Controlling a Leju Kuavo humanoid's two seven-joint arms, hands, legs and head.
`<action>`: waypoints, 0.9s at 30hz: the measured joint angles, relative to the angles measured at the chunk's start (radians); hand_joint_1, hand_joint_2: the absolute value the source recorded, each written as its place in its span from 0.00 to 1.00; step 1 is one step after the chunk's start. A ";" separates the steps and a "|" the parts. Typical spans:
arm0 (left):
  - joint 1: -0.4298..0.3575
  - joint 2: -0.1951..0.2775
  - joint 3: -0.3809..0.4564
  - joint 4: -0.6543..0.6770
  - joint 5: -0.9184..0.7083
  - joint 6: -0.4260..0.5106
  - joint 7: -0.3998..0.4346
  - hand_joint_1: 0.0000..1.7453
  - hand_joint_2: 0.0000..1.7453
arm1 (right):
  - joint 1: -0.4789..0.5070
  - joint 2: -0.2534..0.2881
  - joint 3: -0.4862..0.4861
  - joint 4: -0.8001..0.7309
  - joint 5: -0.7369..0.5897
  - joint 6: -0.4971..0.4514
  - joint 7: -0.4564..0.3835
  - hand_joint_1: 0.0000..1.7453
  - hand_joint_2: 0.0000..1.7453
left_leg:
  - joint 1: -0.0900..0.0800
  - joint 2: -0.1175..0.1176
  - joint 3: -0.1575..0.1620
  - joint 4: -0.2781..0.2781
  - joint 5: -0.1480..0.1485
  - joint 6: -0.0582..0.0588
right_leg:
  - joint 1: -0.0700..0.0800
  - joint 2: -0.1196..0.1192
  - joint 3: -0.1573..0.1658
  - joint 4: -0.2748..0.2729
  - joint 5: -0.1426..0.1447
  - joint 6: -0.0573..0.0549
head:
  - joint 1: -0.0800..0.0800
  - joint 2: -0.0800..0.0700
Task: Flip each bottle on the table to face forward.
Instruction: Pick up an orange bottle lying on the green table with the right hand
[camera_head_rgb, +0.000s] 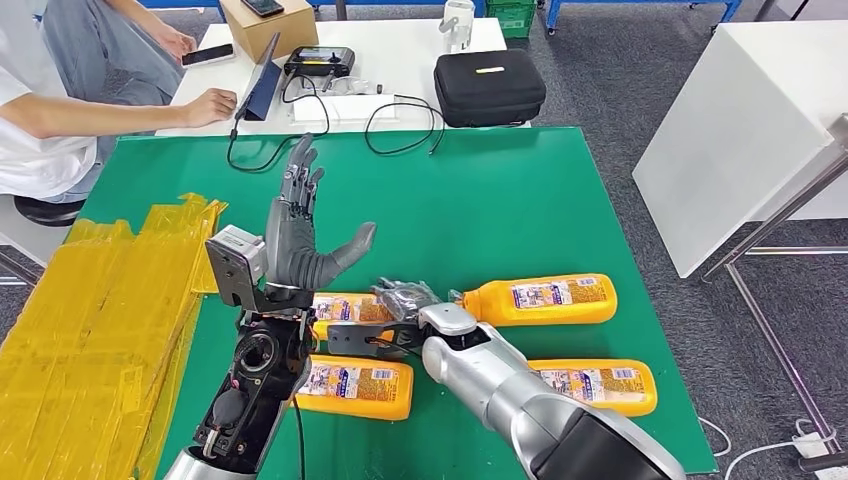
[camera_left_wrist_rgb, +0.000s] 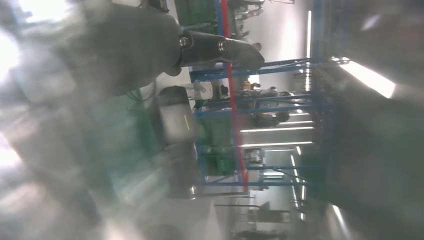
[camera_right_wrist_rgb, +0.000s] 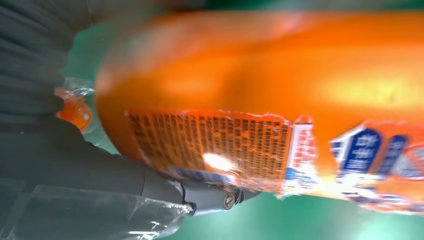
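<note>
We see four orange bottles lying flat on the green worktop (camera_head_rgb: 520, 190). Our right robot hand (camera_head_rgb: 400, 300) is down on the bottle (camera_head_rgb: 345, 308) in the far-left spot. In the right wrist pic the thumb (camera_right_wrist_rgb: 200, 195) presses its label side but the fingers don't wrap the body, so it's not grasping that one, we think. Our left robot hand (camera_head_rgb: 295, 235) is up in the air just beside it, fingers spread, holding nothing.

The other bottles: one (camera_head_rgb: 545, 298) just to the right of the right robot hand, one (camera_head_rgb: 355, 388) close under the left arm, one (camera_head_rgb: 595, 385) on the right side of the right arm.

They look like smooth, shiny plastic w/ a thin film label, so prob slippery. Full of orange stuff, so a bit heavy, we guess. Body is stiff but may squish a little. Best spot to grab: middle of the fat body, not the thin cap end. Then roll it over slow so it won't slide out.
</note>
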 joint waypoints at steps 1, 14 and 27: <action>0.000 0.000 0.000 0.000 0.001 0.001 -0.001 0.00 1.00 | 0.002 -0.002 0.000 0.000 0.007 -0.008 0.006 0.81 1.00 | 0.000 0.000 0.000 0.000 0.000 0.000 | 0.000 0.000 0.000 0.000 0.000 0.000 | 0.000 0.000; 0.006 0.000 0.001 -0.013 0.004 0.017 -0.004 0.00 1.00 | 0.020 -0.015 -0.007 0.002 0.044 -0.123 0.038 0.83 1.00 | 0.000 -0.001 0.000 0.000 0.001 0.001 | 0.000 0.000 0.001 0.000 0.000 0.000 | 0.000 0.000; 0.028 0.001 0.001 -0.037 0.003 0.035 -0.002 0.00 1.00 | 0.038 -0.031 -0.098 0.003 0.011 -0.312 0.044 1.00 1.00 | 0.000 -0.001 -0.001 0.000 0.001 0.001 | 0.000 0.000 0.000 0.000 0.000 0.000 | 0.000 0.000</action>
